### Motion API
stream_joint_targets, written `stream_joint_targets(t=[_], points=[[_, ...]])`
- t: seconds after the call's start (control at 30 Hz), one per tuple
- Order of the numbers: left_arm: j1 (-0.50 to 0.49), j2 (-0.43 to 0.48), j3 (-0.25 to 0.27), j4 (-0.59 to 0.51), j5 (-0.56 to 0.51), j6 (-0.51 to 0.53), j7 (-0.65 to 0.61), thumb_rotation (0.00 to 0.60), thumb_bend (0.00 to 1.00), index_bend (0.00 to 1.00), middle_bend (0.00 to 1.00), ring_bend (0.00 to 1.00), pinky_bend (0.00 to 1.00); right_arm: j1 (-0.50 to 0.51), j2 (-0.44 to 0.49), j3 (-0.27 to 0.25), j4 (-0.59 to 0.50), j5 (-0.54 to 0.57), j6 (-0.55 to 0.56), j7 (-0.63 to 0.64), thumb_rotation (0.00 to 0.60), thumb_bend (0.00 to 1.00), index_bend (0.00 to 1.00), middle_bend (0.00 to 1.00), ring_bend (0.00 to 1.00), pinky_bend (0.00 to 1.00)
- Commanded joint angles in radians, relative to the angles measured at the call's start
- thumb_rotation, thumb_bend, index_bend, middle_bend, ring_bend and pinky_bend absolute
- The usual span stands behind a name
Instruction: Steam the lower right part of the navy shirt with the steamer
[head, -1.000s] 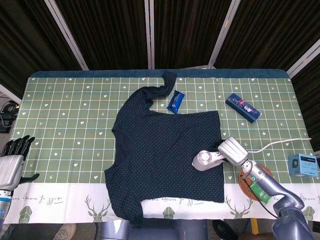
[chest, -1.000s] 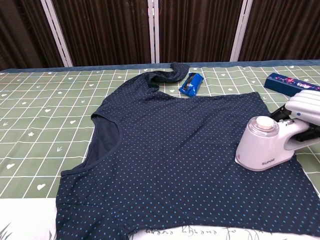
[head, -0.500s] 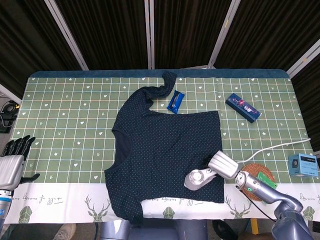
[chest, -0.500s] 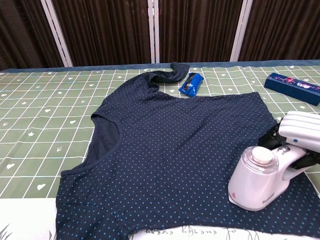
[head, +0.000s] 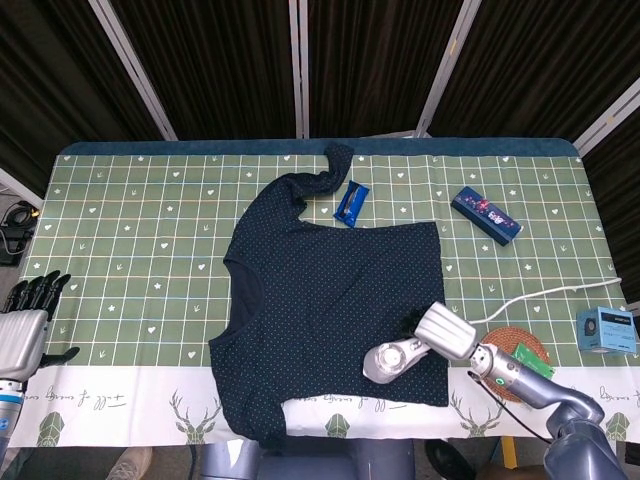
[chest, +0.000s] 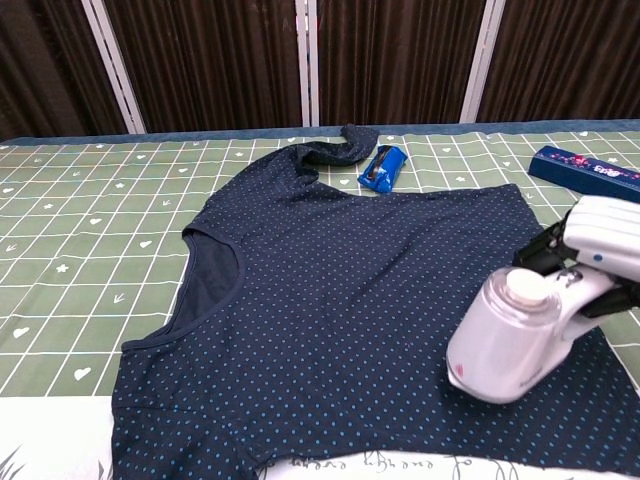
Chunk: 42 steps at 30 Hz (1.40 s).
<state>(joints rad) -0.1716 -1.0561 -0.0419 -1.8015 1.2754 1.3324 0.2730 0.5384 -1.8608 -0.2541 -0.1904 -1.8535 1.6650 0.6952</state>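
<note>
Spread flat on the green checked tablecloth (head: 130, 230), the navy shirt (head: 330, 300), neck to the left and hem to the right, one sleeve bunched at the far side near a small blue packet (head: 351, 202). Soft, thin and light by the look, so likely to drag and wrinkle under a sliding tool; nothing pinning it down.

On the near right part of the shirt, close to the hem corner, the steamer (head: 392, 360): white, rounded head, handle running right into the right hand (head: 446, 332). Right hand wrapped firmly around that handle, fingers closed on it. In the chest view the steamer (chest: 505, 340) seems tilted, head toward the left, and whether its base touches the cloth fully or only at one edge cannot be told. Hard, smooth plastic body, probably some weight from water inside, so best taken by the handle as now, never by the hot face. White cord (head: 545, 297) trailing off to the right, past a round woven coaster (head: 517, 352); could tug on the tool during a long stroke.

Left hand (head: 25, 320) far off at the left near edge of the table, holding nothing, fingers apart, not shown in the chest view. Could serve to hold the fabric taut if it begins to creep.

Also on the table: a long blue box (head: 486, 215) on the far right, a small light blue box (head: 606, 329) at the right edge.
</note>
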Motion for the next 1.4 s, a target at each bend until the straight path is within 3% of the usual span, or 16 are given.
stream_joint_targets(t=[0.03,0.37,0.47,0.67,0.73,0.87,0.97,1.1,1.2,1.4], points=[[0.0,0.0,0.0,0.0,0.0,0.0,0.0,0.6,0.0,0.0,0.0,0.0,0.0,0.016,0.017,0.051,0.008,0.051,-0.013,0.006,0.6,0.86,0.8,0.67,0.67,0.92],[0.002,0.005,0.0,-0.007,0.004,0.004,-0.005,0.6,0.0,0.0,0.0,0.0,0.0,0.036,0.073,0.188,0.028,0.211,-0.29,0.03,0.6,0.82,0.73,0.63,0.63,0.89],[0.002,0.006,0.0,-0.008,0.005,0.003,-0.007,0.6,0.0,0.0,0.0,0.0,0.0,0.034,0.086,0.203,0.035,0.237,-0.419,-0.006,0.6,0.69,0.66,0.57,0.57,0.81],[0.002,0.007,0.001,-0.009,0.006,0.002,-0.008,0.6,0.0,0.0,0.0,0.0,0.0,0.033,0.118,0.197,0.01,0.243,-0.552,-0.037,0.6,0.26,0.51,0.44,0.42,0.62],[0.001,0.007,0.002,-0.009,0.008,0.002,-0.008,0.6,0.0,0.0,0.0,0.0,0.0,0.034,0.124,0.196,0.001,0.244,-0.57,-0.047,0.6,0.2,0.43,0.39,0.37,0.59],[0.002,0.008,0.002,-0.012,0.01,0.004,-0.008,0.6,0.0,0.0,0.0,0.0,0.0,0.037,0.14,0.197,-0.021,0.25,-0.628,-0.074,0.6,0.06,0.17,0.13,0.11,0.43],[0.004,0.01,0.002,-0.014,0.013,0.006,-0.011,0.6,0.0,0.0,0.0,0.0,0.0,0.039,0.153,0.201,-0.04,0.258,-0.665,-0.085,0.6,0.0,0.06,0.02,0.0,0.32],[0.005,0.014,0.002,-0.017,0.016,0.007,-0.018,0.6,0.0,0.0,0.0,0.0,0.0,0.038,0.186,0.204,-0.085,0.263,-0.679,-0.086,0.6,0.0,0.0,0.0,0.0,0.21],[0.005,0.017,0.003,-0.019,0.021,0.008,-0.023,0.6,0.0,0.0,0.0,0.0,0.0,0.031,0.218,0.201,-0.129,0.259,-0.661,-0.087,0.6,0.0,0.0,0.0,0.0,0.2],[0.011,0.033,0.001,-0.031,0.036,0.021,-0.047,0.6,0.0,0.0,0.0,0.0,0.0,-0.022,0.349,0.195,-0.317,0.239,-0.497,-0.131,0.6,0.0,0.0,0.0,0.0,0.19]])
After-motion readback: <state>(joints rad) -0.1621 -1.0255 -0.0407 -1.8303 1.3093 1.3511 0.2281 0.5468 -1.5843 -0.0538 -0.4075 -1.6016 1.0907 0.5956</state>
